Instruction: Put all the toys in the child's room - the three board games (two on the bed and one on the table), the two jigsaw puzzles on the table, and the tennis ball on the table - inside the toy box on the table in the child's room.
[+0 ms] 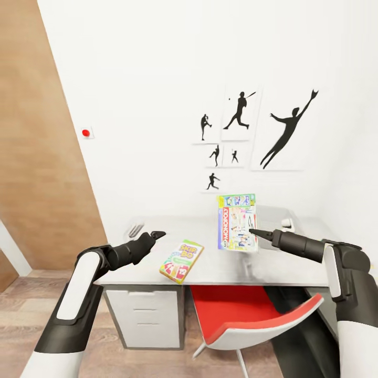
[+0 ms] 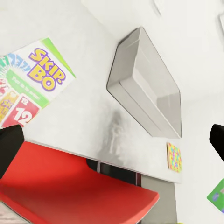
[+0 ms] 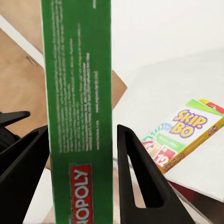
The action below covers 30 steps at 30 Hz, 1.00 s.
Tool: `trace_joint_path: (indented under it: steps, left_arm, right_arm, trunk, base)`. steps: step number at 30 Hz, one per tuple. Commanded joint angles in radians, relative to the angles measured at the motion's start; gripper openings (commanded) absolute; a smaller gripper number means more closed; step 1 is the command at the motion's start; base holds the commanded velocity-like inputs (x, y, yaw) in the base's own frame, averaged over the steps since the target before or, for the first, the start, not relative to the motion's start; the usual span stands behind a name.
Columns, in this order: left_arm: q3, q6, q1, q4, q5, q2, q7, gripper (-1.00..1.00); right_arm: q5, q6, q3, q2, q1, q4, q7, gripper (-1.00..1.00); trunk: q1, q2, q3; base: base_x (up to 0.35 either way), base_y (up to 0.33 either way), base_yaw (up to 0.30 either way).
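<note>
The right tool [image 1: 253,231] grasps the MONOPOLY box [image 1: 237,222] upright above the counter [image 1: 220,270], the toy box [image 2: 147,91] lying beyond toward the counter's back edge. The left tool [image 1: 157,234] hangs released.

You can read "MONOPOLY" on the white board game box [image 1: 237,222] and "SKIP-BO" with a "12" on the card game box [image 1: 181,261].

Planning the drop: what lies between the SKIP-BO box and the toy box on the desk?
In the left wrist view, only bare grey desktop separates the SKIP-BO box from the toy box; a jigsaw puzzle lies beyond the bin.
</note>
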Motion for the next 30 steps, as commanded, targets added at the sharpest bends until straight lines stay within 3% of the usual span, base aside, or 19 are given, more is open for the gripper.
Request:
trace_joint_path:
  steps: [1,12,20,30]
  left_arm:
    - [0.000,0.001,-0.001,-0.001,0.010,-0.001,0.010,1.00]
    - [-0.002,0.001,-0.002,-0.001,0.010,-0.001,0.011,1.00]
    - [-0.002,0.001,-0.002,-0.001,0.010,-0.001,0.010,1.00]
    - [-0.002,0.001,-0.002,-0.001,0.010,-0.002,0.010,1.00]
  right_arm:
    - [-0.010,0.010,-0.001,0.000,-0.001,0.000,-0.001,-1.00]
    - [-0.013,0.010,-0.005,-0.001,0.001,0.000,-0.001,-1.00]
    - [-0.012,0.010,-0.005,-0.002,0.000,0.000,-0.001,-1.00]
    - [-0.013,0.010,-0.007,-0.002,0.001,0.000,-0.001,-1.00]
  trunk:
    - [0.001,-0.002,-0.002]
    - [0.001,-0.002,-0.002]
    - [0.001,-0.002,-0.002]
    - [0.001,-0.002,-0.002]
  base:
    - [0.150,-0.119,0.264]
    - [0.219,-0.189,0.069]
    - [0.223,-0.192,-0.184]
    - [0.055,-0.046,-0.195]
